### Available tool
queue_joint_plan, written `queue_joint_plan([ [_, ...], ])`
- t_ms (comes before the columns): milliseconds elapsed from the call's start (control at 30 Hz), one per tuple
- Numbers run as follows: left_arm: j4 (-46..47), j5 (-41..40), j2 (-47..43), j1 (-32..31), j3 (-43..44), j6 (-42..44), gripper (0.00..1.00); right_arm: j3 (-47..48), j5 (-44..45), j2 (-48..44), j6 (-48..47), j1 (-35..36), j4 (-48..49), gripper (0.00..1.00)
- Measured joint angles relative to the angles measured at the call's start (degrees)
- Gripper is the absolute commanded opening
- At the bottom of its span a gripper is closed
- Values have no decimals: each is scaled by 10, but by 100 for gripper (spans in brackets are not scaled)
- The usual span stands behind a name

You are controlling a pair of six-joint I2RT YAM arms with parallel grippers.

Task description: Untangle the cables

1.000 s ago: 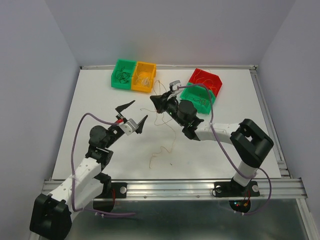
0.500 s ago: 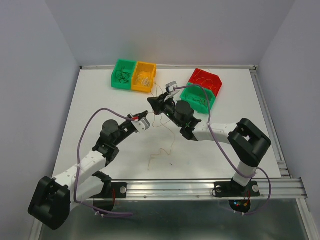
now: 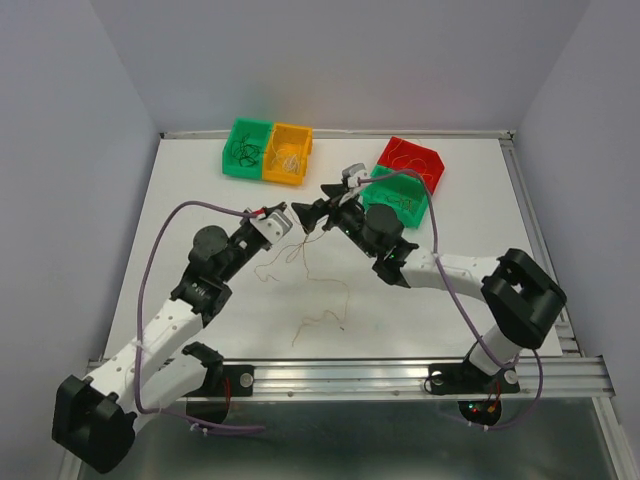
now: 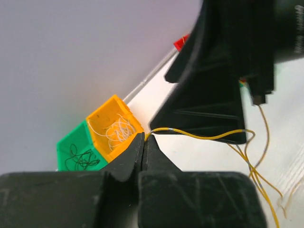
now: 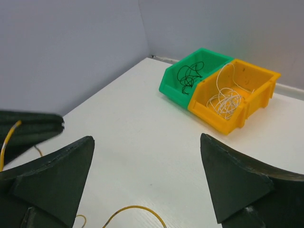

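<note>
A white table [image 3: 200, 190] is standing between plain pale grey walls: a back wall [image 3: 340, 60], a left wall [image 3: 60, 150] and a right wall [image 3: 600, 120] are closing it in. A metal rail [image 3: 350, 372] is running along its near edge. Soft, even light is falling from above.

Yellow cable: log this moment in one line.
left gripper: shut on yellow cable | right gripper: open, close by | cable hangs toward table

Thin curly cables [image 4: 213, 137]; yellow, tan; loosely tangled.
</note>
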Motion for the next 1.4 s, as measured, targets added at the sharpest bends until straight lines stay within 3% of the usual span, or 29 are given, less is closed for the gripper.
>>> queue_joint_plan([
  [400,-208,-2,-13,1,271,-48,0,-71,-191,-98,-22,-48,6,100],
  [800,-286,-13,33,1,297,-60,0,-102,-412,-120,-47,-64,14,100],
  [1200,-301,-9,35,1,337,-77,0,-108,-406,-112,-37,-64,79,98],
  [1400,-316,24,34,1,346,-100,0,-101,-414,-39,2,-64,155,95],
])
